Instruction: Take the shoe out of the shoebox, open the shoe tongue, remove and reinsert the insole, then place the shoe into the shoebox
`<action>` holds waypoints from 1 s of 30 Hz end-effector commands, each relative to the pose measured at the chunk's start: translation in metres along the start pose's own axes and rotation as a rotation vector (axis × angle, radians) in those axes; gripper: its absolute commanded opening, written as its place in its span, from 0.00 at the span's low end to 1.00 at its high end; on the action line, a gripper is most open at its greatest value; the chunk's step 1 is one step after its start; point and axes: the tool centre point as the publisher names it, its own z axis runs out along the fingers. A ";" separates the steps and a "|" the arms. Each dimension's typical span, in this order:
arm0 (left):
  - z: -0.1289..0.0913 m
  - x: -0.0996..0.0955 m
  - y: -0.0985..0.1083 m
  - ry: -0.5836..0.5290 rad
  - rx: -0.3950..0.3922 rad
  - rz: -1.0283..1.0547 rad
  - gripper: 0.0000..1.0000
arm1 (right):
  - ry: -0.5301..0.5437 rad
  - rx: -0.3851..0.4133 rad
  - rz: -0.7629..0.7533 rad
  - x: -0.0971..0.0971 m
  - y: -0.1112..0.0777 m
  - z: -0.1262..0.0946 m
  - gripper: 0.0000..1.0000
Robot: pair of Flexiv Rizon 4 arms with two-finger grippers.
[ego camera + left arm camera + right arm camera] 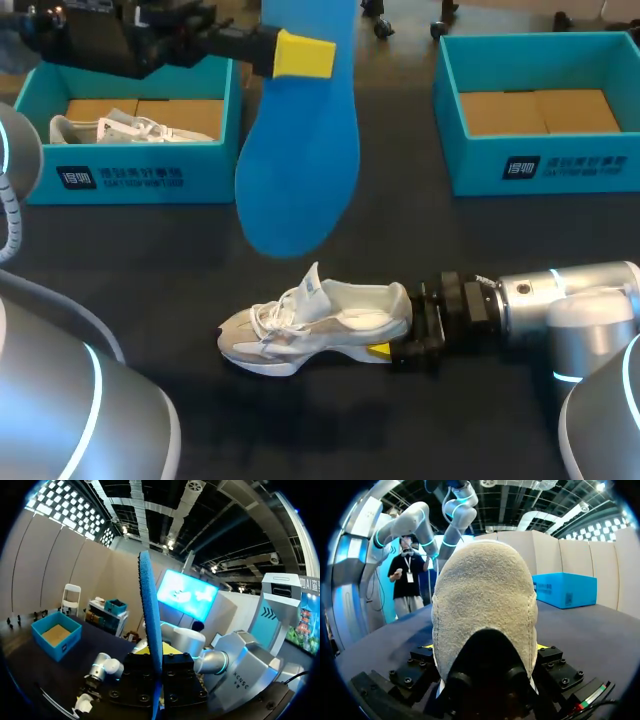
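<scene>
Standing upright on open table [480, 260], well apart from the left box [130, 170] and right box [540, 165], the white shoe [315, 325] has its tongue [312, 285] raised and its heel [395, 305] clamped in the right gripper [398, 335]. The left gripper [305, 55] grasps the blue insole [300, 150], high above the table.

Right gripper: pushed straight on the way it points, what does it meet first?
The shoe: the right gripper grips its heel, pointing along it toward the toe. Beyond the toe the table looks free, as far as the head view shows.
</scene>
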 end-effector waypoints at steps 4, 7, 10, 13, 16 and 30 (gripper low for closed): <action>-0.002 0.001 0.004 -0.001 0.006 0.000 0.00 | 0.001 0.005 0.001 0.000 0.001 0.002 0.00; -0.002 0.001 0.004 -0.001 0.006 0.000 0.00 | 0.011 0.020 -0.007 0.001 0.003 -0.001 0.29; -0.002 0.001 0.004 -0.001 0.006 0.000 0.00 | 0.017 0.031 -0.014 0.003 0.005 -0.003 1.00; -0.002 0.001 0.004 -0.001 0.006 0.000 0.00 | 0.015 0.051 -0.019 0.005 0.008 -0.007 1.00; -0.002 0.001 0.004 -0.001 0.006 0.000 0.00 | 0.020 0.070 -0.032 0.006 0.011 -0.012 1.00; -0.002 0.001 0.004 -0.001 0.006 0.000 0.00 | -0.002 0.391 0.005 0.004 0.033 -0.046 1.00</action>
